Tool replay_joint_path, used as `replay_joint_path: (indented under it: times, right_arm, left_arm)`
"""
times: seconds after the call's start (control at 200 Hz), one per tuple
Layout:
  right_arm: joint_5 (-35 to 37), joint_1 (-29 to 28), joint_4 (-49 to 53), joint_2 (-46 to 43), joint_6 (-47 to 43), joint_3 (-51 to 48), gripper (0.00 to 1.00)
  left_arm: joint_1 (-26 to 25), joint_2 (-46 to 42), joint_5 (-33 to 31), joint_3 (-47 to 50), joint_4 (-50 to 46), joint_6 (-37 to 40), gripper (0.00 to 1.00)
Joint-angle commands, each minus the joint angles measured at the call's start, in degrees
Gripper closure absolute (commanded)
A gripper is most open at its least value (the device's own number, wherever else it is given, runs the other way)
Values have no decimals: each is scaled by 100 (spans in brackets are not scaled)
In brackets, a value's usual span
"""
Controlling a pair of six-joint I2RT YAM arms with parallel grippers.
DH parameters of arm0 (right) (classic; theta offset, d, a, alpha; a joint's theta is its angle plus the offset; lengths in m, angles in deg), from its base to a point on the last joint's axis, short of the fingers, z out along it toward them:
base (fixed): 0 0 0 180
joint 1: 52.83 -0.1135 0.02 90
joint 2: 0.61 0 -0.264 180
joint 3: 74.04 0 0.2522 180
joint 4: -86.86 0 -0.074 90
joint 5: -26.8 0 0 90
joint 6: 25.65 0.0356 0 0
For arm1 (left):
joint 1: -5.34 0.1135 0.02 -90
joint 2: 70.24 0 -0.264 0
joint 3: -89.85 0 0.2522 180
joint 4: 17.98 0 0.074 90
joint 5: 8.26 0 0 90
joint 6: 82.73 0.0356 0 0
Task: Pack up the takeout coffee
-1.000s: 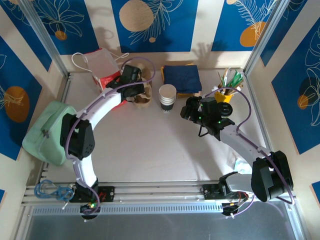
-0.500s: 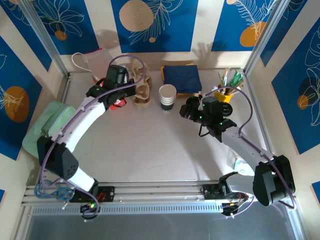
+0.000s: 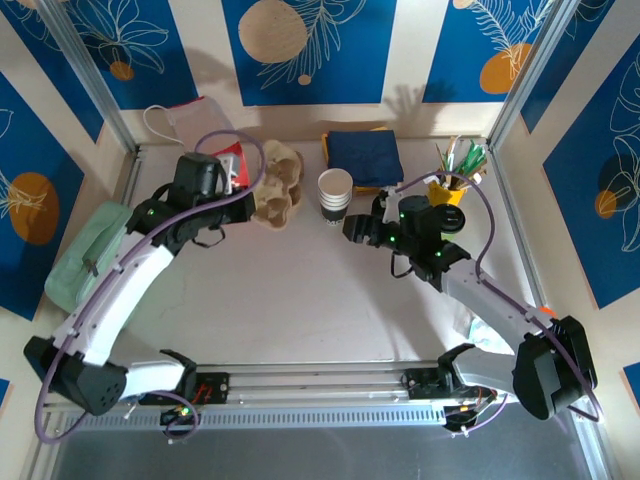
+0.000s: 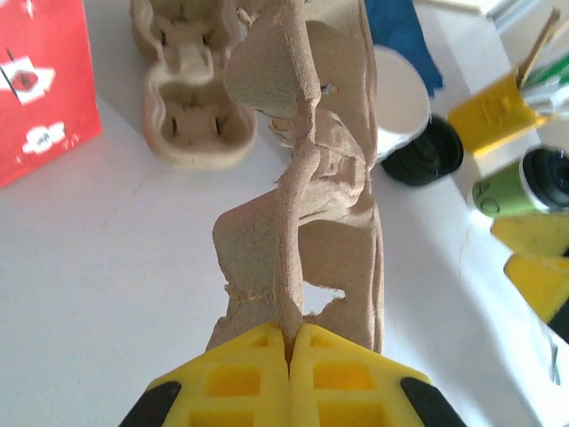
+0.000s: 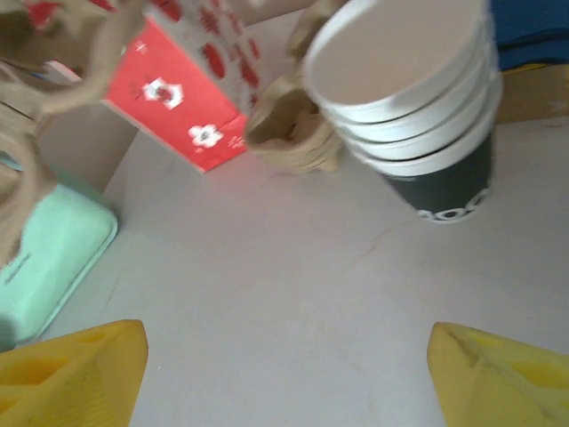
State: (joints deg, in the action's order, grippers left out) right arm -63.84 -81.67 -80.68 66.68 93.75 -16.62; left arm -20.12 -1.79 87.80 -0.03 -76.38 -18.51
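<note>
The takeout coffee (image 4: pixel 523 182), green-sided with a black lid, stands beside the yellow cup of sticks (image 4: pixel 492 111). In the top view its black lid (image 3: pixel 447 217) sits right by my right arm. My left gripper (image 4: pixel 289 342) is shut on the edge of a brown pulp cup carrier (image 4: pixel 302 213), which is lifted and tilted above the table (image 3: pixel 300 290). From above, that gripper (image 3: pixel 240 198) is at the back left with the carrier (image 3: pixel 268 203) sticking out to its right. My right gripper (image 5: pixel 284 374) is open over bare table, nothing between its fingers, near the stack of lidless cups (image 5: pixel 409 98).
More pulp carriers (image 4: pixel 191 116) lie stacked at the back. A red patterned bag (image 5: pixel 191 98) is at the back left, with a mint pouch (image 3: pixel 90 260) at the left edge. Blue napkins (image 3: pixel 363 155) sit behind the cup stack (image 3: pixel 335 195).
My left arm has drawn back to the left, bringing the pulp carrier away from the stack. My right gripper has shifted slightly left toward the cup stack, still open.
</note>
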Motion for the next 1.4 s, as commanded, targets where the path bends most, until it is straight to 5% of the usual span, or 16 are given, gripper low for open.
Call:
replay_joint_path:
  times: [0.0,0.5,0.815,1.045,1.396]
  right_arm:
    - [-196,-317,-98,10,-469,263,17]
    - [377,-1789,554,890,-1570,1312,18]
    - [340,-2269,1065,1564,-1989,1922,18]
    - [1001,-2426,1769,1866,-2272,2295,18]
    - [779,-2615,1737,2040,-2466,2374,19]
  left_arm:
    - [58,-226,450,276,-533,432,96]
    - [58,-551,1575,711,-1690,896,98]
    - [55,-532,1632,757,-1754,958,98]
    - [61,-568,1529,784,-1734,977,98]
    - [58,-499,1409,774,-1640,969,100]
